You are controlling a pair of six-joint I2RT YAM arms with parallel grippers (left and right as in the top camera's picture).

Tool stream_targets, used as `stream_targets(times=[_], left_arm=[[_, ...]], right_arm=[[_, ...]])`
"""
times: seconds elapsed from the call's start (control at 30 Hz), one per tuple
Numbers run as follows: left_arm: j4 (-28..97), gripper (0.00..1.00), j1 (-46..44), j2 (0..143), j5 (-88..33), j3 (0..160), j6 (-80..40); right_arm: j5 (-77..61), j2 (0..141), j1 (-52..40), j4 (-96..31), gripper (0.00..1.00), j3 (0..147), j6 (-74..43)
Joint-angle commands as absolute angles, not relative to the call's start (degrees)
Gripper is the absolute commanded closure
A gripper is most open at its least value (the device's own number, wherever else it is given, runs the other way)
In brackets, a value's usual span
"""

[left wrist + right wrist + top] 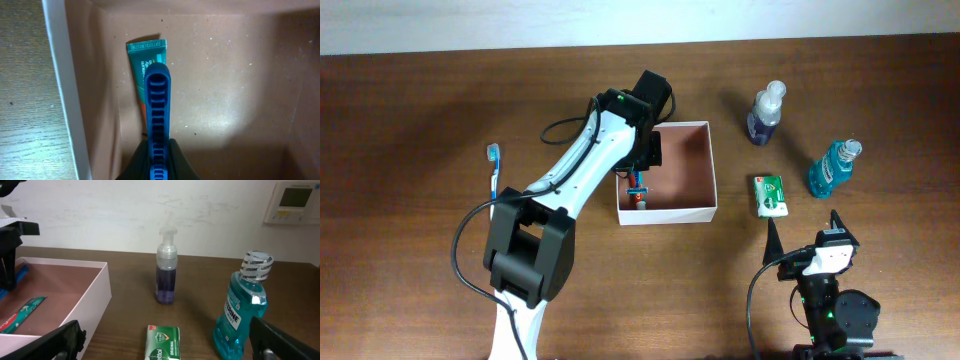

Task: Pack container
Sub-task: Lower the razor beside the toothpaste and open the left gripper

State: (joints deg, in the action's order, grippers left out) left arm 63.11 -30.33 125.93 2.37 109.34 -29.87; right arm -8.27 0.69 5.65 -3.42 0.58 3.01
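Packing partly done.
Left gripper (157, 165) clamps a blue handle (157, 100) inside the container (712, 175), above the toothpaste (142, 60). Toothbrush (495, 168), pump bottle (767, 112), mouthwash (833, 168) and green box (771, 195) lie outside. Right gripper (803, 222) is spread wide, empty.

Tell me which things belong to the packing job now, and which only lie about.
In the job: container, toothpaste tube inside it, blue ribbed handle in the shut left claw.
Lying about, perhaps packed later: toothbrush, pump bottle, mouthwash bottle, green box.

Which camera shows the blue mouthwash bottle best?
The right wrist view: the mouthwash bottle stands close, cap lettering readable. Overhead shows it small, from above. The left wrist view misses it.
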Motion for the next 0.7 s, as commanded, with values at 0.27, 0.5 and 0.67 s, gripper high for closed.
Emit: stream_targets(times=[0.27, 0.5, 0.67], left_arm=[[63.0, 0.94, -30.3, 126.1, 4.3, 108.8, -30.6], [63.0, 0.9, -30.4, 126.9, 4.3, 108.8, -30.6], [63.0, 0.9, -30.5, 128.0, 4.3, 108.8, -30.6]], right_arm=[[-8.4, 0.2, 6.1, -3.7, 0.01, 0.3, 2.8], [-8.4, 0.2, 6.1, -3.7, 0.02, 0.3, 2.8], [-8.4, 0.2, 6.1, -3.7, 0.02, 0.3, 2.8]])
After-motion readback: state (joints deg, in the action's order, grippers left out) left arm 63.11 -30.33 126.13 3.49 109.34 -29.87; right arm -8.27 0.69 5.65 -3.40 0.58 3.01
